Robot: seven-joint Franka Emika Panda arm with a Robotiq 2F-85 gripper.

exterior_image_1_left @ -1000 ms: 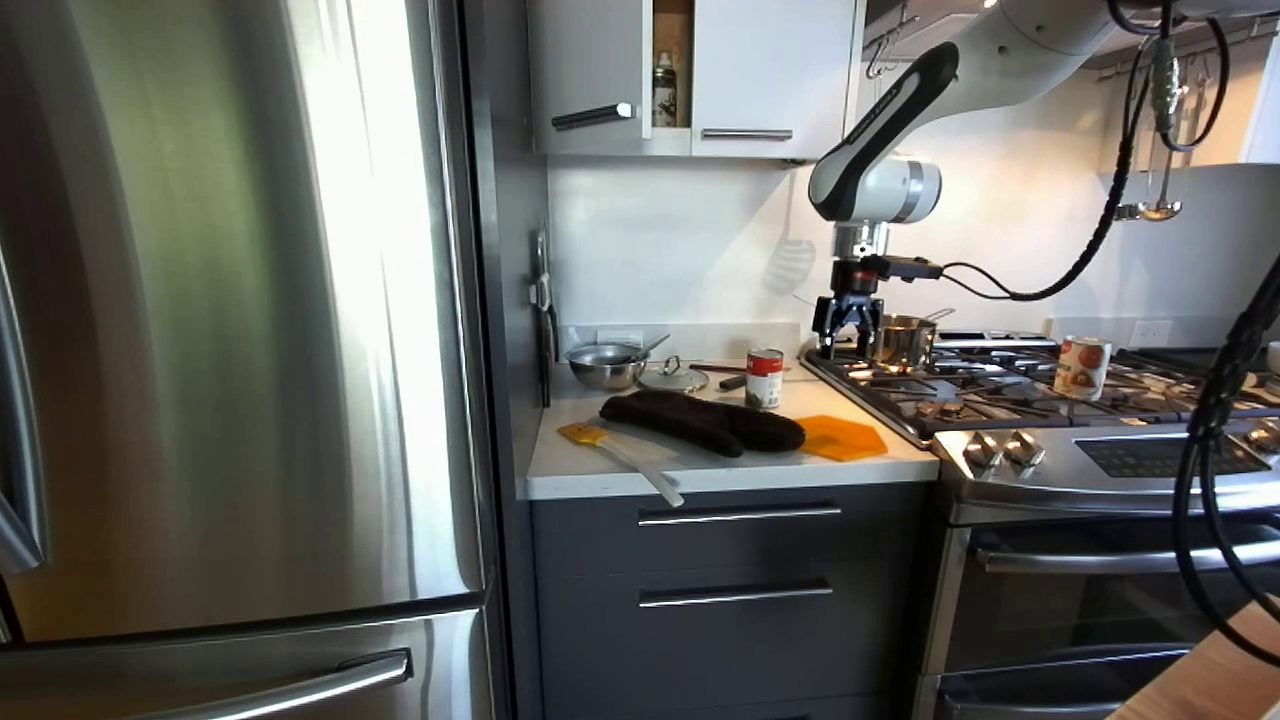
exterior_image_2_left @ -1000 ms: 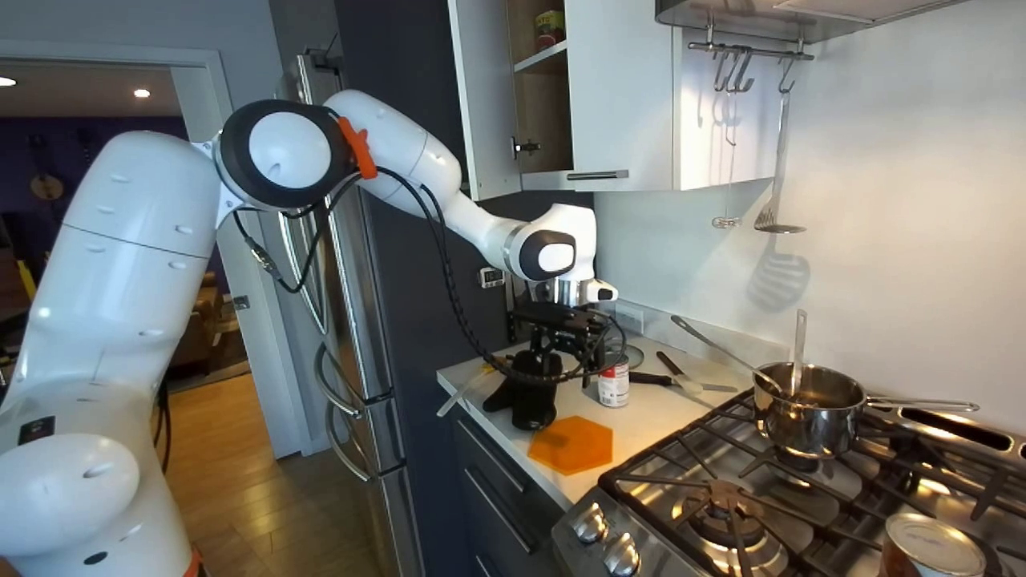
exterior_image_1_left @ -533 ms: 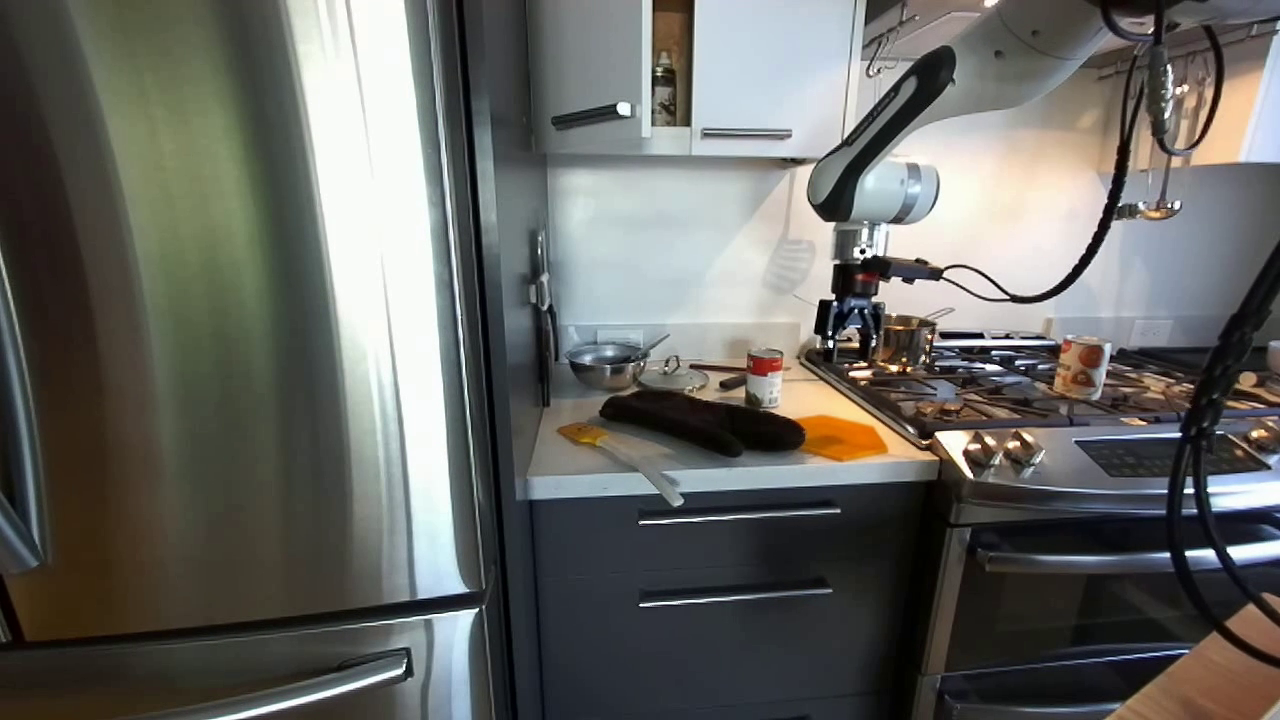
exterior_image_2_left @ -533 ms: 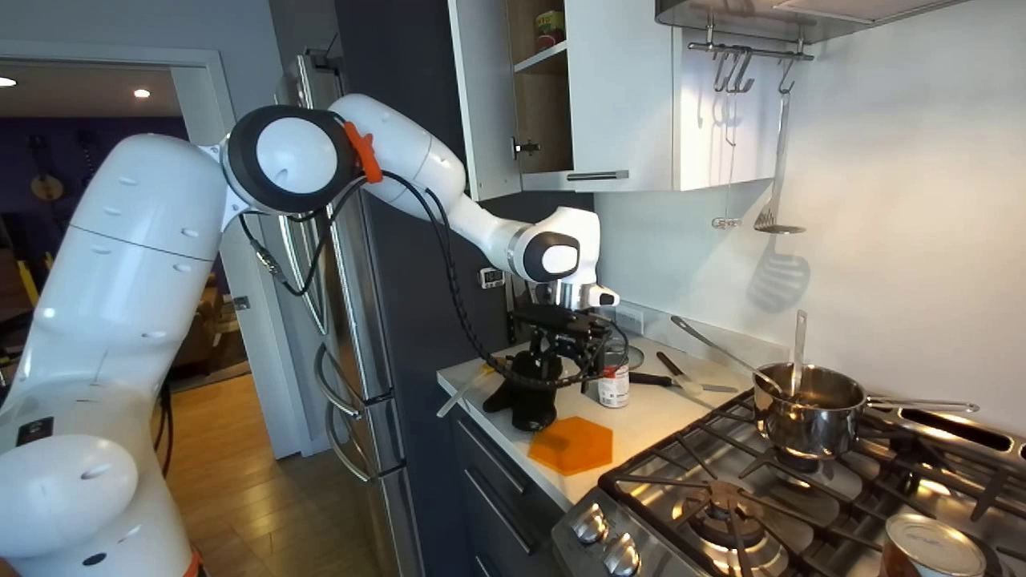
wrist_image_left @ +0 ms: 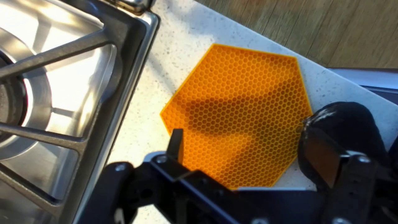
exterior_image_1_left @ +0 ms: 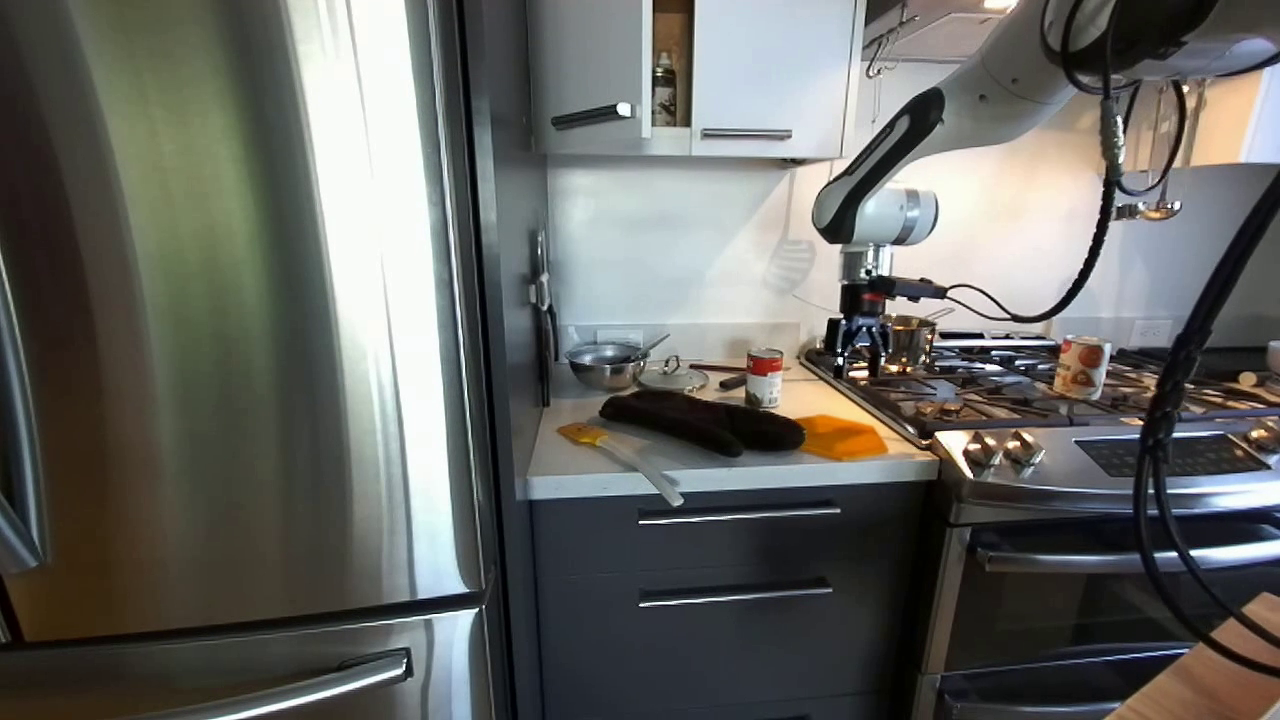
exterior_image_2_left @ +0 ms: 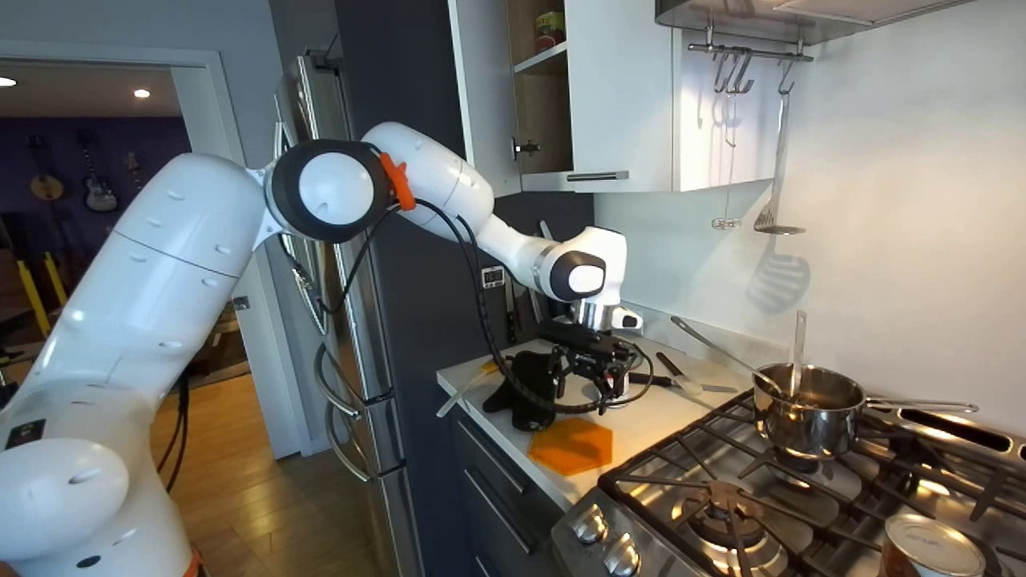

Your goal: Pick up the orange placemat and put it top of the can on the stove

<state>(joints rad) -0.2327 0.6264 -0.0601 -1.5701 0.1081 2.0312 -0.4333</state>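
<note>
- Gripper (exterior_image_1_left: 858,370): released, fingers (wrist_image_left: 321,157) spread wide and pointing down above the counter (exterior_image_1_left: 770,468).
- Orange placemat (wrist_image_left: 242,115): flat on the counter, six-sided, honeycomb texture. In both exterior views the gripper hangs near it at 12 o'clock, apart from it.
- Wrist view, clock centred on the placemat: stove (wrist_image_left: 74,87) at 9 with a strip of counter between; black oven mitt (wrist_image_left: 351,127) between 3 and 4. Mitt's end overlaps the placemat's edge in view; can't tell if they touch.
- Also wrist view: one finger crosses the placemat's outline at 8 o'clock, the other is in front of the mitt at 4.
- Can (exterior_image_1_left: 1082,368): upright on the stove, between 2 and 3 o'clock from the placemat in an exterior view. Pale label with orange-red print.
- Steel pot (exterior_image_2_left: 809,429): on the stove, about 3 o'clock from the placemat in an exterior view, two utensil handles (exterior_image_2_left: 800,344) leaning out.
- Red-and-white tin (exterior_image_1_left: 764,378): upright on the counter, 10 o'clock from the placemat in an exterior view. Yellow-headed utensil (exterior_image_1_left: 635,466): counter too, 9 o'clock, past the mitt.
</note>
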